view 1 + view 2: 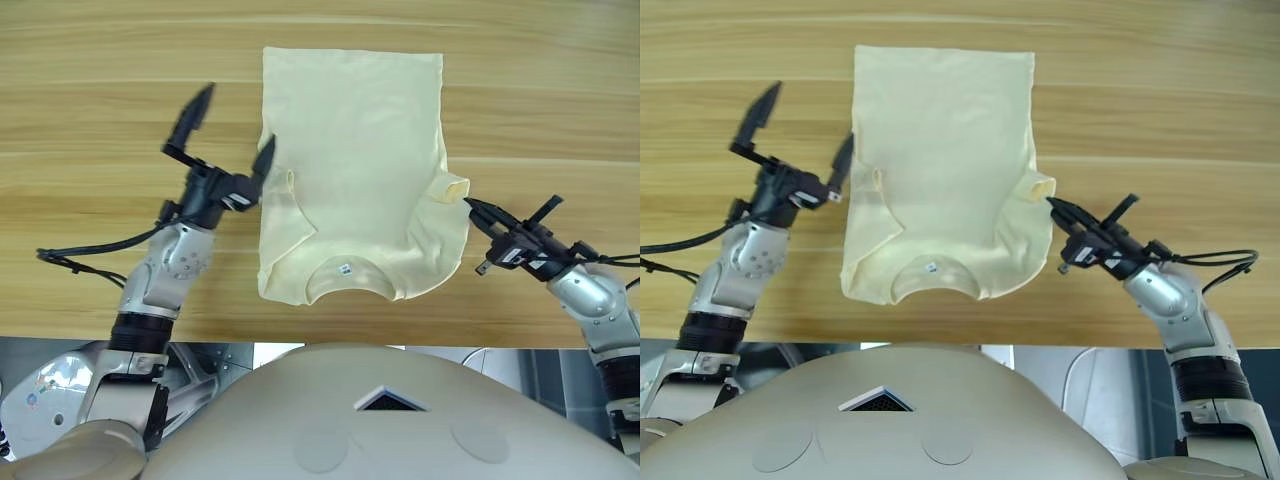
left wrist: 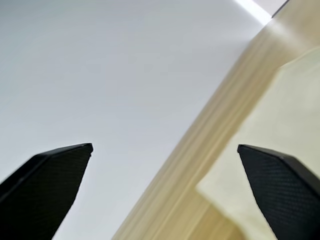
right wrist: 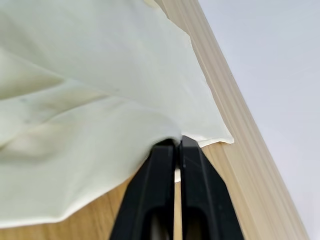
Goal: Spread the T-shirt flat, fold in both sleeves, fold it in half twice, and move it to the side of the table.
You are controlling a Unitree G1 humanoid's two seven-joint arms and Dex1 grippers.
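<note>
Lying on the counter [image 1: 100, 60], the pale T-shirt [image 1: 355, 140] looks light, soft and limp, best pinched at an edge, as the closed right hand [image 3: 175, 145] seems to do at its sleeve [image 1: 452, 188] while the left hand [image 1: 237, 122] gapes wide just beside it.

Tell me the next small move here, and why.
Probably: the right gripper, shut on the T-shirt at its right sleeve, should lift slightly and carry that sleeve inward over the body. The sleeve sticks out past the side edge, while the other side looks already folded in. The left gripper is open, beside the shirt's left edge, holding nothing.
</note>
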